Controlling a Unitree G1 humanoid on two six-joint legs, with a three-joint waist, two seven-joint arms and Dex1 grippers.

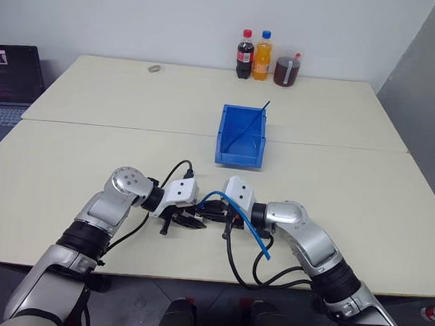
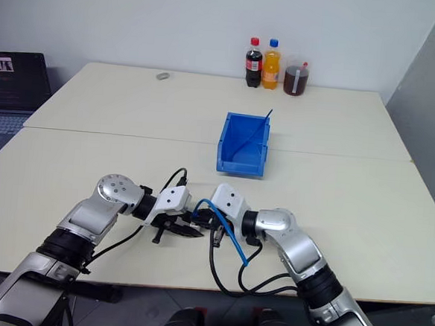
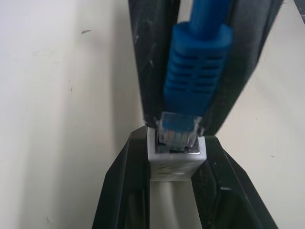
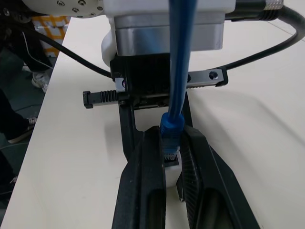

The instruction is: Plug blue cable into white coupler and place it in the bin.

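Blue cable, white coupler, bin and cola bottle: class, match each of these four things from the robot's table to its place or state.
Things:
1. blue cable
2. white coupler
3. bin
4. cola bottle

Places or states:
A. stands at the table's far edge, beside an orange bottle
B. held between the left end effector's fingers
C. open-topped, on the table beyond both arms
D. gripped by the right end effector, its clear plug at the white block's opening

Pairs: 1-D, 2-B, 3-C, 4-A
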